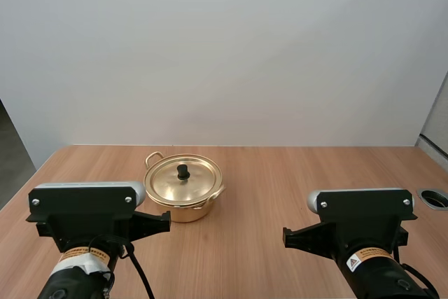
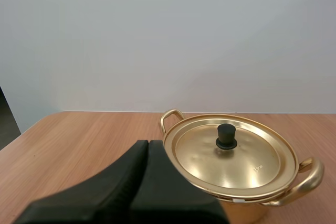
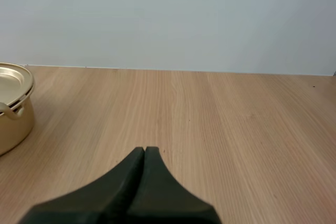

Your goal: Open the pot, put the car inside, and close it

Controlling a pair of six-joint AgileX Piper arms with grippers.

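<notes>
My left gripper: fingers pressed together on nothing, near the pot, at its left.
My right gripper: likewise closed, empty, well right of the pot.
Pot: lid on; handles run far-left to near-right.
Table: open wood right of the pot; back edge just beyond.

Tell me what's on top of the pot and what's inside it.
A lid with a black knob sits on the pot. The lid covers the inside, so its contents cannot be seen.
</notes>
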